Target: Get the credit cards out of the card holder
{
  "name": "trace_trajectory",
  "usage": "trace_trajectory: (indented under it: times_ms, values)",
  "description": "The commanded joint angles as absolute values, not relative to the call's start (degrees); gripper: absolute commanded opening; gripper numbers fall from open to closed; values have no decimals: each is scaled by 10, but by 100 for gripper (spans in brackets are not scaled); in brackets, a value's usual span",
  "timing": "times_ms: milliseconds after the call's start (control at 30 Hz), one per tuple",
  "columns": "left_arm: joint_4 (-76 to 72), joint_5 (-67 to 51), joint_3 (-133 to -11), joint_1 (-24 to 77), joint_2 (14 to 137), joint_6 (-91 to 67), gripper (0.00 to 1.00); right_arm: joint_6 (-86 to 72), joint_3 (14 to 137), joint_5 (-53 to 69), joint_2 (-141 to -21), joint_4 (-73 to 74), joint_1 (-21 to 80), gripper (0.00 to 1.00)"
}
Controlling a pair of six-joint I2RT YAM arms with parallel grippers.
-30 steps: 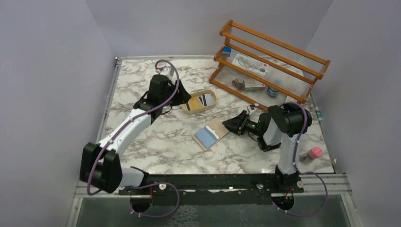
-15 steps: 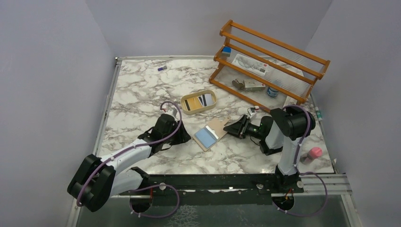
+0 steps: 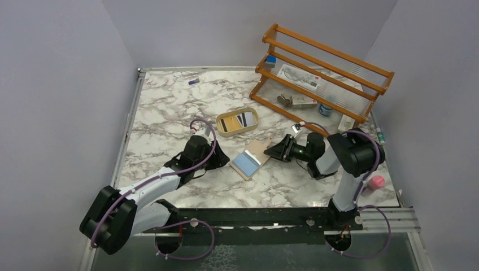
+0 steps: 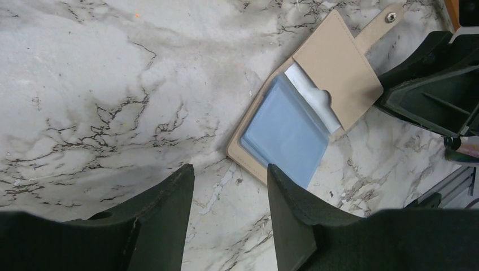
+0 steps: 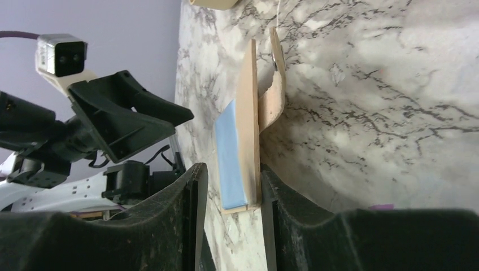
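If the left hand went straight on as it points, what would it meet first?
Probably the open card holder, at its corner nearest the left hand, beside the pale blue credit card; depth is uncertain.

We see pale lilac walls [image 3: 62, 84] around a marble-patterned table [image 3: 169, 107] at centre frame. A wooden rack [image 3: 325, 70] stands upper right; the light seems even, perhaps from overhead.

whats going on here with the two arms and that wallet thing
Two robot arms are working on an open card holder lying on the table. The right gripper straddles its right edge, though a firm pinch isn't clear. The left gripper hangs open and empty beside it. The pale blue card and whitish card sit in their pockets, not yet pulled out.
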State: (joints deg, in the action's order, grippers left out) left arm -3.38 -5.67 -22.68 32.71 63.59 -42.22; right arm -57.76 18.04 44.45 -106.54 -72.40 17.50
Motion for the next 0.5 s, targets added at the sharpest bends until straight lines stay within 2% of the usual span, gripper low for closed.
trace_trajectory:
  times_ms: [0,133,267,467]
  values:
    - [-51,-47,-227,329,634,-417,51,-547,209,426,-1071,-646,190,39]
    - [-47,-43,-225,325,626,-409,51,-556,220,425,-1088,-651,204,25]
    - [-56,-67,-215,300,612,-404,52,-567,221,430,-1090,-655,206,1]
    - [-183,-164,-164,249,622,-428,53,-644,208,436,-1059,-711,206,1]
